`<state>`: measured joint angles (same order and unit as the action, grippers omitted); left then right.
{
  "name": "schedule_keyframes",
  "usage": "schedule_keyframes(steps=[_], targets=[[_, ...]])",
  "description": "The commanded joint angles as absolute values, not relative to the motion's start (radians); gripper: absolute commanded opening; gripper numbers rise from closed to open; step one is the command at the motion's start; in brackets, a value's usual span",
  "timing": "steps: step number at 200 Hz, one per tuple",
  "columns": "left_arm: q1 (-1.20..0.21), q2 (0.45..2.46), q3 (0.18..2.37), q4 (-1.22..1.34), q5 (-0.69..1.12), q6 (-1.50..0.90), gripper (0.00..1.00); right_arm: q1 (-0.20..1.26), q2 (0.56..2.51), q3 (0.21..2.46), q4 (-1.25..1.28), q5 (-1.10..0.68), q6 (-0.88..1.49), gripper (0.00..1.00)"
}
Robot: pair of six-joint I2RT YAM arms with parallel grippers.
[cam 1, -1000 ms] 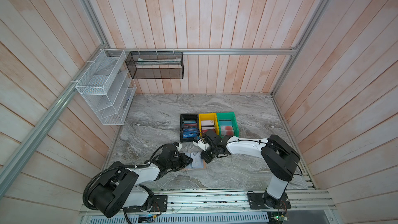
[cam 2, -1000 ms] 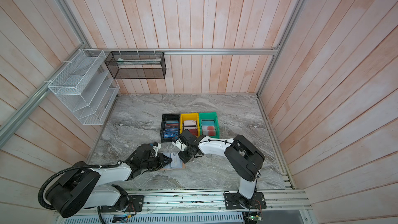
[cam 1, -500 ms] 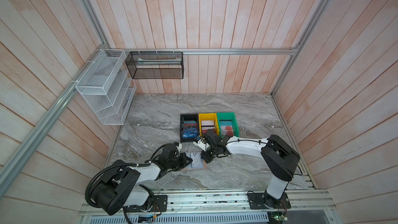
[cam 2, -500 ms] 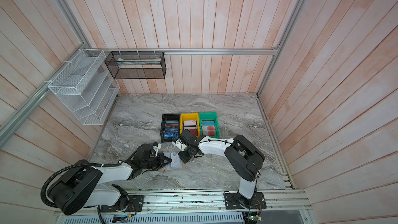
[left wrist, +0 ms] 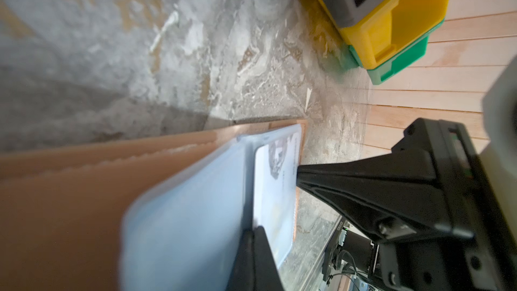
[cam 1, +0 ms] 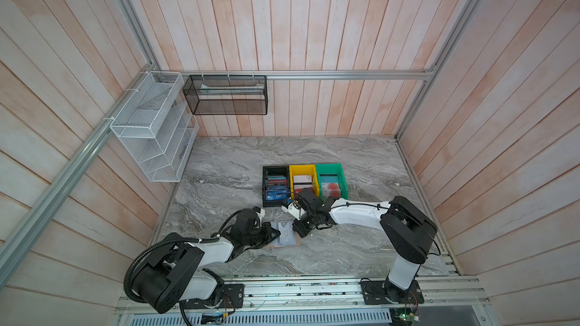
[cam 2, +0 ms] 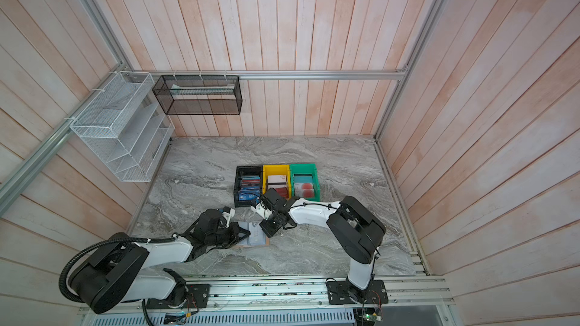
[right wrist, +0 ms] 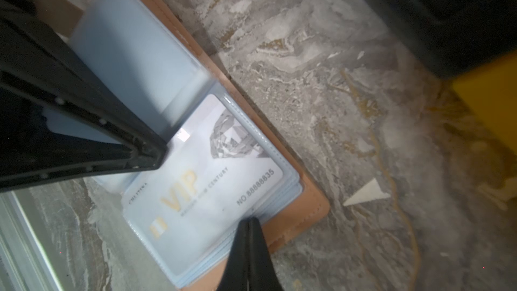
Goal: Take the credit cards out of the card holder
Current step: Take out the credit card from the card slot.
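Holding left claw [left wrist: 253, 237], right claw [right wrist: 249, 226] pressed together at card holder [right wrist: 303, 214] sleeves; lying open on desk [cam 1: 329, 255], long axis running claw to claw.

You are looking at a robot test cell, the kind that a laboratory builds. The plank walls [cam 1: 282, 26] sit inside a frame of aluminium profiles [cam 1: 345, 74], and a marble-pattern tabletop [cam 1: 345, 158] fills the bottom of this booth. The left arm [cam 1: 207, 247] and the right arm [cam 1: 357, 213] stand bolted on a slotted metal rail [cam 1: 298, 290] at the front edge, with a small circuit board [cam 1: 405, 316] and bare wires beside it. A white wire rack [cam 1: 150, 127] and a black mesh basket [cam 1: 226, 95] hang on the frame. A black bin [cam 1: 275, 168], a yellow bin [cam 1: 303, 167] and a green bin [cam 1: 329, 166] stand on the tabletop.
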<state>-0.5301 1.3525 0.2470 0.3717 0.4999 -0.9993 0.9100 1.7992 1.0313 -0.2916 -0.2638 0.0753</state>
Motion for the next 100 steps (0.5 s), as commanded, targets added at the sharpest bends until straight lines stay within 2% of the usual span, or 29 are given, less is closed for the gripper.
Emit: schedule_keyframes(steps=[1,100], targets=[[-0.512,1.314,0.239,0.309,0.495,-0.964,0.0,0.921,1.834,1.015,-0.334,-0.282,0.067,0.0],[-0.437,1.14,0.215,0.106,0.455,-0.911,0.0,0.92,1.838,1.013,-0.334,-0.283,0.066,0.0]])
